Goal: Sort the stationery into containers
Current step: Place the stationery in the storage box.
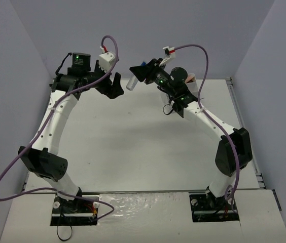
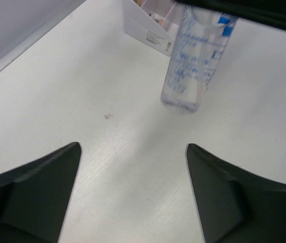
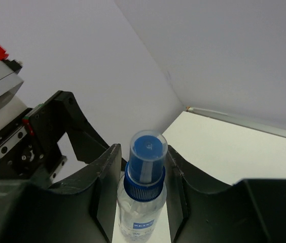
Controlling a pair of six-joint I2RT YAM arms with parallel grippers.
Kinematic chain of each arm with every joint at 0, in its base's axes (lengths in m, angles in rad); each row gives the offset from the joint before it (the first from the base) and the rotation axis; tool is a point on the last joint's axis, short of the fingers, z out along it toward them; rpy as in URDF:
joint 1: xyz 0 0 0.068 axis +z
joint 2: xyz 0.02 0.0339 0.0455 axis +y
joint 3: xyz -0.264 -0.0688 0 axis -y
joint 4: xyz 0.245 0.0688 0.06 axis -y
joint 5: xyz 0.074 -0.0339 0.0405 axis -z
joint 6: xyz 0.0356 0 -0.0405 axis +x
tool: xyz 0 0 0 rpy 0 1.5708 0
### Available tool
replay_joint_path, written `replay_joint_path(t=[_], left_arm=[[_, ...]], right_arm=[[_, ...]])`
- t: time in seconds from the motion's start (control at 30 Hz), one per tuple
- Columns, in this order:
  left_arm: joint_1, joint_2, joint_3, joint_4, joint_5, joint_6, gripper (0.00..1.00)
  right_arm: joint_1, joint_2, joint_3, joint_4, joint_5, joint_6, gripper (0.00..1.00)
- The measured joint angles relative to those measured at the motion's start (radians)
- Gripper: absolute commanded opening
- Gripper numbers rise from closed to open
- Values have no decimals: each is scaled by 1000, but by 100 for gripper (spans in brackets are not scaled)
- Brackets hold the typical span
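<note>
The white, matt bench (image 1: 133, 152) has a faintly grained surface and is walled by plain pale grey panels. At its far right, partly hidden behind the right arm, stands the white plastic organiser box (image 2: 145, 28). It has thin straight walls and a small printed label on its near side. What lies in its compartments cannot be made out.

The left gripper (image 2: 133, 149) has black, wedge-shaped matt fingers that stand wide apart with nothing between them. It hovers just beside the right gripper (image 3: 143, 152), over the far middle of the bench. The right gripper's curved black fingers are clamped on the neck of a small clear plastic spray bottle (image 2: 191, 66). The bottle is cylindrical, with blue print, a ribbed blue collar and a translucent round cap. It hangs tilted, apparently off the bench, near the box.
</note>
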Motion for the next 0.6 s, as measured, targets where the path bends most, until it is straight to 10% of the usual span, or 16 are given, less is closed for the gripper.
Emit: replay_joint_path(t=[0.6], left_arm=[[34,-91,-7,-98,-147,23,97]], right_arm=[[-187,-108,-228,-94,313,-465,0]])
